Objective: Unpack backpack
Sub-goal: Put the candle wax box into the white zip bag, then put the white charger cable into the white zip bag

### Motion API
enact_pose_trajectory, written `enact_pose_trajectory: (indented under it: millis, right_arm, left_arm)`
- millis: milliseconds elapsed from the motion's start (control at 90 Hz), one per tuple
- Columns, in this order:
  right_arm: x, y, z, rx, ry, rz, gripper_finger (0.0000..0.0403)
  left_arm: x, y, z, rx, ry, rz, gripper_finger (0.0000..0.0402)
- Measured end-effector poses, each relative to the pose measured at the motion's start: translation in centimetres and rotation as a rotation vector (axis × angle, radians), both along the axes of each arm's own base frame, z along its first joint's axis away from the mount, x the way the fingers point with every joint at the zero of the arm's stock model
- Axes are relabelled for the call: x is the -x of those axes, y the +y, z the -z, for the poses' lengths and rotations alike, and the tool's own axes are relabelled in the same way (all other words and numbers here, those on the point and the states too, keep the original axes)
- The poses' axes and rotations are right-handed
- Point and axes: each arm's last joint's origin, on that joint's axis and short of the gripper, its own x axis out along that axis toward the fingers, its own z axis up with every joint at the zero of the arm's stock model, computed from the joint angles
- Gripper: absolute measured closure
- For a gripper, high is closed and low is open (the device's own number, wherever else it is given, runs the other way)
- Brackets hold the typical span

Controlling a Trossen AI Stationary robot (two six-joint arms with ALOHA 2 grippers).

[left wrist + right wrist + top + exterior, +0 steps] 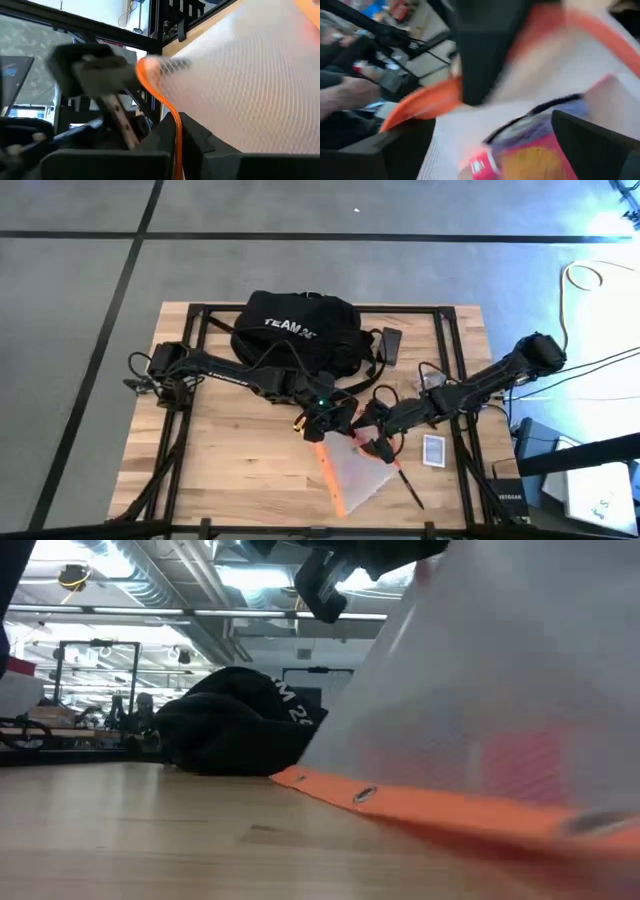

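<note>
Backpack [300, 330] fabric sits slumped at the far side of the table [230, 450], its white lettering facing up, well apart from both sets of fingers. We count one backpack, one translucent pouch [362, 478] with orange trim, one small card [435, 450] lying flat near the right arm, and one dark pen-like stick [410, 485] beside the pouch.

Both grippers meet over the near middle of the table, at the pouch's top end. From the left wrist view we see the left gripper [322, 420] with the pouch's orange edge [172, 125] running down between its dark fingers [200, 137], apparently clamped on it, the mesh spreading out beyond. The right gripper [375, 430] lies just beside it at the pouch; its own view is heavily blurred, and we cannot tell whether its fingers are apart or together.

In the low view the pouch fills the right half and hides most of both arms; the backpack shows behind it, partly covered. Something pink and yellow shows through the pouch in the right wrist view, too smeared for us to make out.
</note>
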Motion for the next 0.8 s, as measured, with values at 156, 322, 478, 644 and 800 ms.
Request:
enact_pose_trajectory:
  millis: [156,322,478,644,800]
  right_arm:
    - [-0.1,0.3,-0.5,-0.05,-0.043,-0.079,0.001]
    - [-0.1,0.6,-1.4,-0.084,-0.024,-0.162,0.0017]
    - [0.8,0.2,-2.8,-0.045,0.127,-0.137,0.0017]
    - [2.9,-0.2,-4.5,0.102,0.273,0.043,0.0017]
    - [4.6,-1.2,-5.4,0.226,0.327,0.255,0.0017]
  left_arm:
    - [0.0,0.0,0.0,-0.001,-0.001,0.001,0.0402]
    - [0.0,0.0,0.0,-0.003,-0.002,-0.001,0.0402]
    - [0.0,0.1,0.0,-0.003,0.003,-0.009,0.0402]
    - [0.1,-0.4,0.2,-0.001,0.023,-0.002,0.0402]
    - [0.1,-0.5,0.1,-0.004,0.013,0.003,0.0402]
